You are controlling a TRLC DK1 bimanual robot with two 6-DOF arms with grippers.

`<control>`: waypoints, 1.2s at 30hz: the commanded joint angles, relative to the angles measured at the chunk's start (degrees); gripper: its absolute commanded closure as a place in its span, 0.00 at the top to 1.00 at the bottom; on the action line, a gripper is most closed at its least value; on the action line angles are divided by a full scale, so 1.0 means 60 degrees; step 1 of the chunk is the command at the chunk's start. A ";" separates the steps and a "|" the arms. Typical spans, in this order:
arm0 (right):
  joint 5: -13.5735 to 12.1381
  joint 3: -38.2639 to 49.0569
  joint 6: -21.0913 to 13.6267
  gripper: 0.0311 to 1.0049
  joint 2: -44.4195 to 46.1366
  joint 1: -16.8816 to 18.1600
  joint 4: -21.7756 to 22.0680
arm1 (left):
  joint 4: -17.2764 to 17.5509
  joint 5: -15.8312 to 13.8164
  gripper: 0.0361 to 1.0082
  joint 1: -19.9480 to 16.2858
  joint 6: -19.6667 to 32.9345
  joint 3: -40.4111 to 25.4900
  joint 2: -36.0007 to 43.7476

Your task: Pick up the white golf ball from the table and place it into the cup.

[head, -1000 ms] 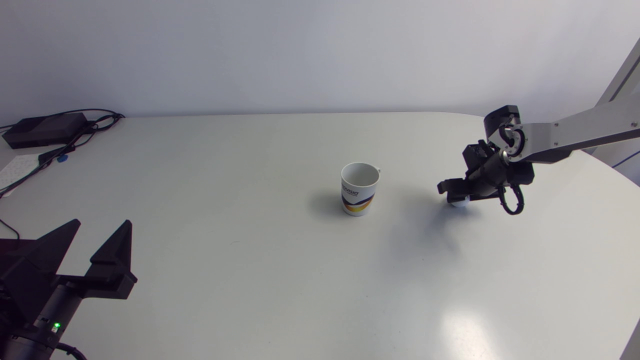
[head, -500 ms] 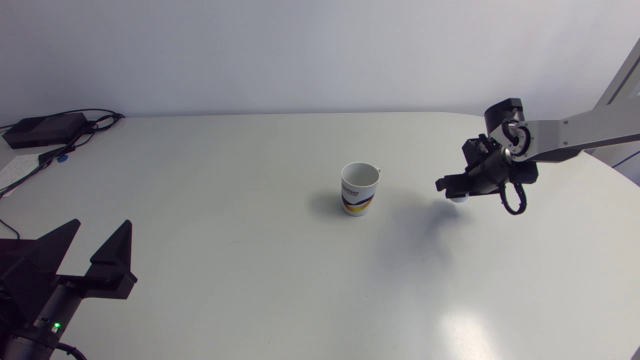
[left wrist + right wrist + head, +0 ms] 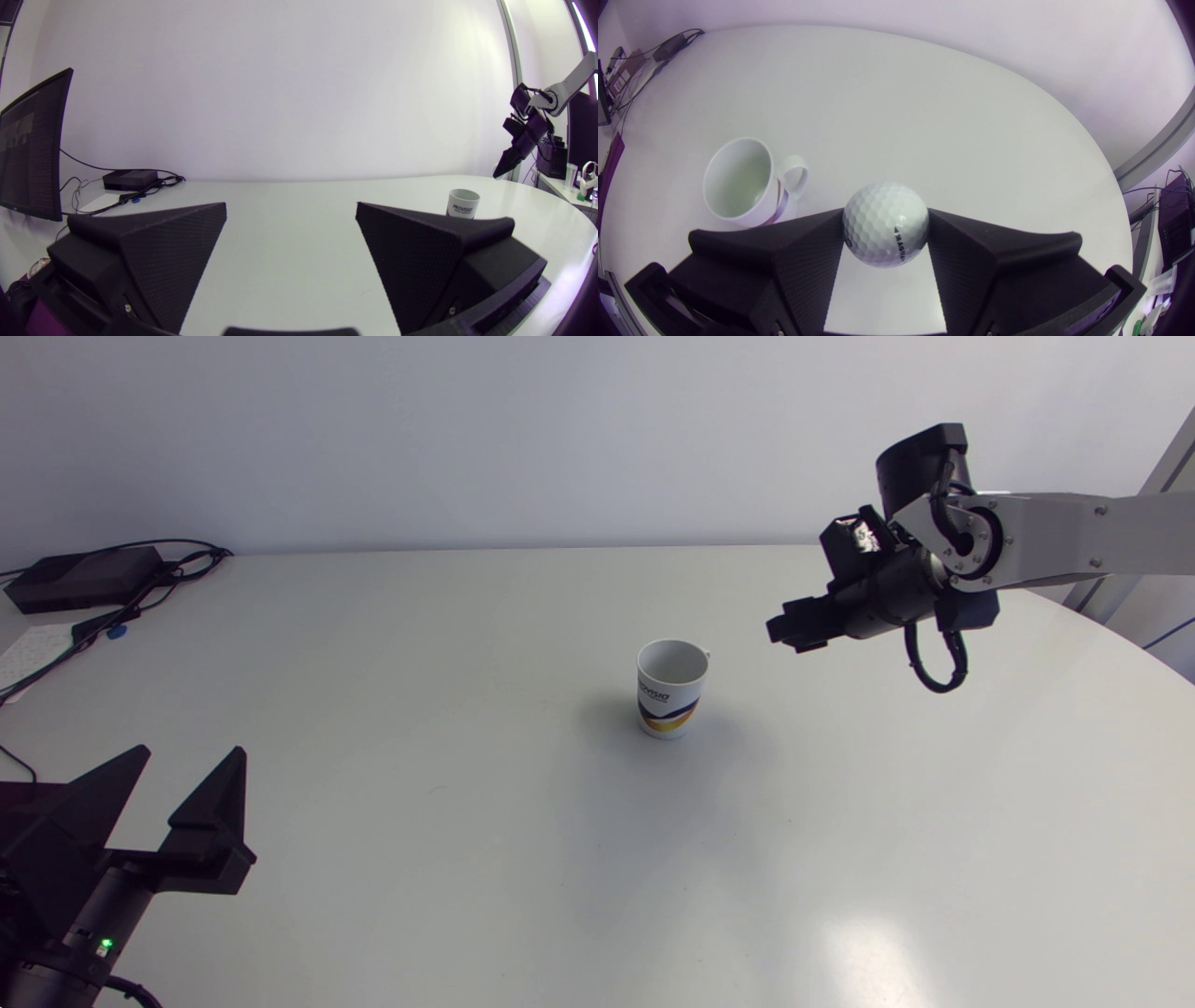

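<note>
Gripping the white golf ball (image 3: 886, 224) from both sides with its fingertips, your right gripper (image 3: 782, 635) hangs in the air above the table (image 3: 467, 616), off to the handle side of the white mug (image 3: 670, 688) and not yet over its mouth. You can see the mug standing upright and empty near the table's middle. Your left gripper (image 3: 290, 207) sits at the near left corner, fingers spread apart, well away from the mug.

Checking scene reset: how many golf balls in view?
1. The golf ball is clamped between the right gripper's fingers, held above the table, off to one side of the cup. The cup looks empty, and no other ball shows on the table.
</note>
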State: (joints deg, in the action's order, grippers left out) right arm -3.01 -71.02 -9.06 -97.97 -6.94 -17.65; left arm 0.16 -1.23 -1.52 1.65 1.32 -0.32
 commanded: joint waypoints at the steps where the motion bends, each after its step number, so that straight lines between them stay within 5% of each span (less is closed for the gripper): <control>1: -0.0070 0.0177 -0.0101 0.36 0.0025 -0.0294 0.0027 | -0.0013 0.0030 0.98 -0.0069 0.0018 -0.0206 0.0155; 20: -0.0012 -0.0541 -0.0013 0.36 -0.0297 -0.2066 0.0349 | -0.0013 0.0030 0.98 -0.0069 0.0018 -0.0206 0.0155; 36: 0.0120 -0.1317 0.0045 0.36 -0.1777 -0.2549 0.0612 | -0.0013 0.0030 0.98 -0.0069 0.0018 -0.0206 0.0155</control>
State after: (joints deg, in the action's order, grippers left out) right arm -2.72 -77.12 -9.04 -107.24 -21.52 -14.72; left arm 0.16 -1.23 -1.52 1.65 1.32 -0.32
